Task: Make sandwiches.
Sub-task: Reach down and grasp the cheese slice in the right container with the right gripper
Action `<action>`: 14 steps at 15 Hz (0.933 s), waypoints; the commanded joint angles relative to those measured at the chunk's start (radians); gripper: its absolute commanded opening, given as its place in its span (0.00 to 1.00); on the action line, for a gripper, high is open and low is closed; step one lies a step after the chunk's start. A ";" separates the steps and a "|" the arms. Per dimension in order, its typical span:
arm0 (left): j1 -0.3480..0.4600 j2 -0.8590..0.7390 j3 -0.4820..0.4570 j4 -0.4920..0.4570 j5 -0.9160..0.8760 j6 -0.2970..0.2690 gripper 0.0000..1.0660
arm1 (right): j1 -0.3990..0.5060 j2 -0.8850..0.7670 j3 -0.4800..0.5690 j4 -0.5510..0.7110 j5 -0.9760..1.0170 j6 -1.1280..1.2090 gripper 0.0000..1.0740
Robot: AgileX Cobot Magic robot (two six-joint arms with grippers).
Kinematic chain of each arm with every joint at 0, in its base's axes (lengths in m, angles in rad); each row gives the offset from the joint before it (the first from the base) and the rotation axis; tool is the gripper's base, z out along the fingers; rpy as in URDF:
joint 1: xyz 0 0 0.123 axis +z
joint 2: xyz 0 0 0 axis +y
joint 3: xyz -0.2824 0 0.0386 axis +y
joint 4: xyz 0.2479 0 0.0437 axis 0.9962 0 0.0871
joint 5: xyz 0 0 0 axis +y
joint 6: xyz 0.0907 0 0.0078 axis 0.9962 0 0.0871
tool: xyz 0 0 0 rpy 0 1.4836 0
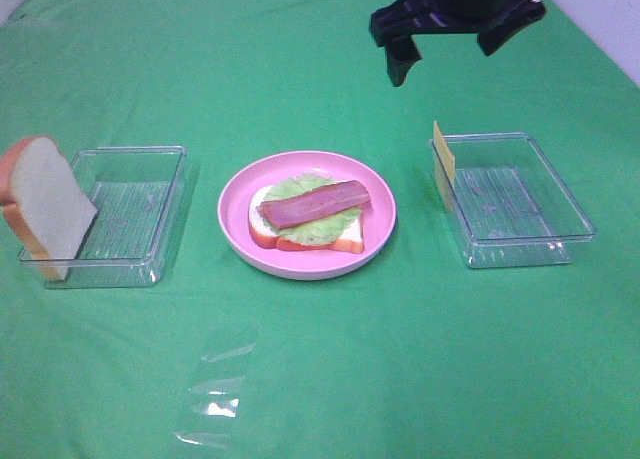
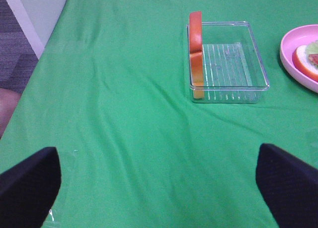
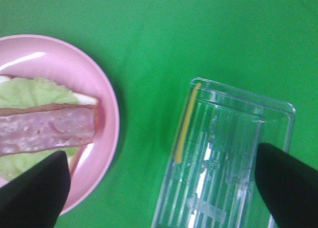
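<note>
Two tools spread, empty: left tool [image 2: 159, 188], right tool [image 3: 159, 188]; bacon [image 1: 315, 203] atop lettuce [image 1: 297, 188]

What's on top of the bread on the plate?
A lettuce leaf, with a bacon strip lying across it. Lettuce covers most of the bread, so anything beneath it is hidden.

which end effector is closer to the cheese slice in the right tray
Right. The right end effector hovers above the cheese slice; the left end effector is outside the high view, over by the tray with the bread slice, beyond the pink plate.
</note>
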State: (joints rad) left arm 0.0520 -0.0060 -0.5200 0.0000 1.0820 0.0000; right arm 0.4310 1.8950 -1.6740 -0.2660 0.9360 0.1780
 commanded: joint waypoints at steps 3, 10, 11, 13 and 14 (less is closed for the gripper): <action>0.002 -0.015 0.003 0.000 -0.007 0.000 0.94 | -0.124 -0.011 -0.004 0.141 0.043 -0.072 0.91; 0.002 -0.015 0.003 0.000 -0.007 0.000 0.94 | -0.125 0.094 -0.004 0.178 -0.001 -0.108 0.91; 0.002 -0.015 0.003 0.000 -0.007 0.000 0.94 | -0.125 0.106 -0.004 0.178 -0.004 -0.108 0.91; 0.002 -0.015 0.003 0.000 -0.007 0.000 0.94 | -0.125 0.150 -0.004 0.178 -0.021 -0.108 0.91; 0.002 -0.015 0.003 0.000 -0.007 0.000 0.94 | -0.125 0.168 -0.004 0.178 -0.031 -0.108 0.91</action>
State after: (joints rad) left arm 0.0520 -0.0060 -0.5200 0.0000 1.0820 0.0000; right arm 0.3090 2.0800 -1.6740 -0.0920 0.9080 0.0810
